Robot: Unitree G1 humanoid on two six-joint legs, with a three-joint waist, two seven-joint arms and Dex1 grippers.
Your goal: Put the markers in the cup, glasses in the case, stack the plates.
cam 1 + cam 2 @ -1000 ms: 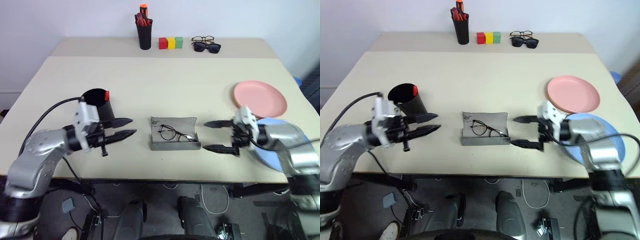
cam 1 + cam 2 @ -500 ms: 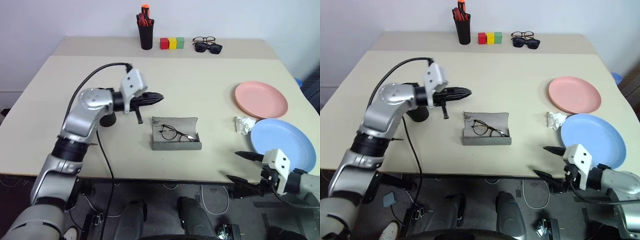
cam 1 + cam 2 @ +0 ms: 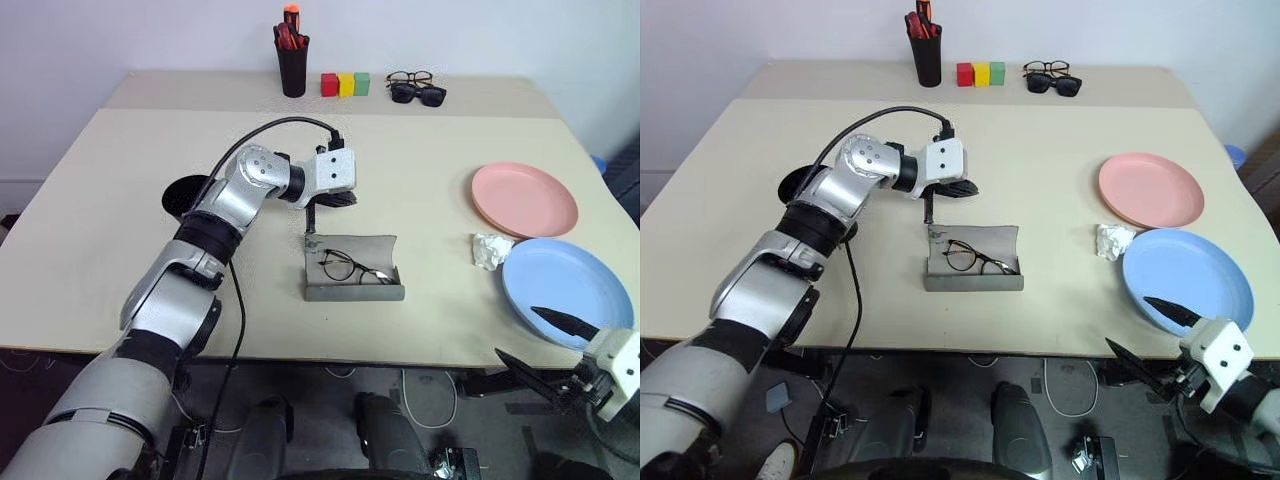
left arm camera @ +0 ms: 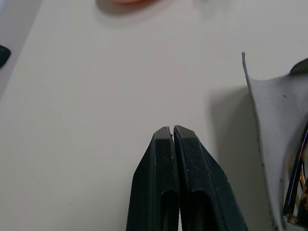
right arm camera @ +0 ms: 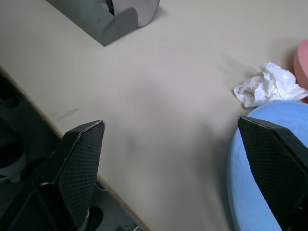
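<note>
The grey case (image 3: 355, 290) lies open at the table's middle front, with the wire-frame glasses (image 3: 350, 268) inside it. My left gripper (image 3: 335, 200) is shut on nothing and hovers just behind the case's raised lid (image 4: 274, 144), near its left corner. The black cup (image 3: 180, 193) stands to the left, mostly hidden behind my left arm. The markers are in the black cup at the left. The pink plate (image 3: 524, 198) lies behind the blue plate (image 3: 565, 290) at the right. My right gripper (image 3: 515, 331) is open and empty, off the table's front edge beside the blue plate.
A crumpled white tissue (image 3: 490, 250) lies between the case and the plates. At the back stand a slim black pen cup (image 3: 291, 55) with pens, three coloured blocks (image 3: 343, 84), and two other pairs of glasses (image 3: 415, 88).
My left gripper closed and swung from beside the cup, to the right and forward, to behind the case lid. My right gripper pulled back from beside the case to just past the table's front right edge.
</note>
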